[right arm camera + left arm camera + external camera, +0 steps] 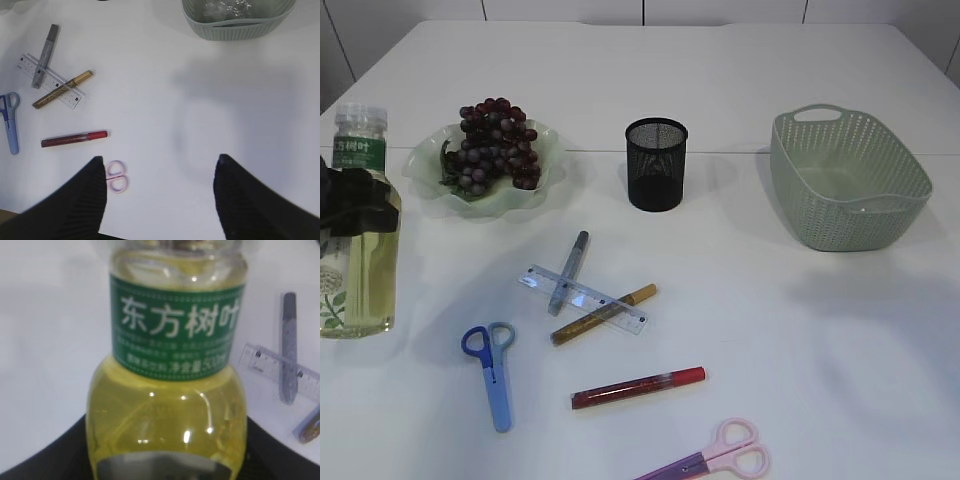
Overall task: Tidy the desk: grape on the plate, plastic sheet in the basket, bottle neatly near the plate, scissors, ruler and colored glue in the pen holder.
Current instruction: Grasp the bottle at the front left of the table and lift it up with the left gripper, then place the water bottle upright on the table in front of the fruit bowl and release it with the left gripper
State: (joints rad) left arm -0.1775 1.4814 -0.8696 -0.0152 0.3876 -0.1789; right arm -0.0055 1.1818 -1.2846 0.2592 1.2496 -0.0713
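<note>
Left gripper jaws clamp the yellow-liquid plastic bottle at nine o'clock; right gripper jaws hang apart over the white tabletop.

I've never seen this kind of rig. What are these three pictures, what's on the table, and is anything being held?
It is a two-armed robot tidying a desk. One picture looks at the table from the front; the other two come from cameras on each wrist.

On the table: grapes already on a plate, a pen holder, a basket with something crinkly and clear inside, a ruler with silver and gold glue pens crossing it, a red glue pen, blue scissors and pink scissors.

The left gripper is clamped around the bottle at the left edge. The right gripper hangs open above the table, holding nothing.
</note>
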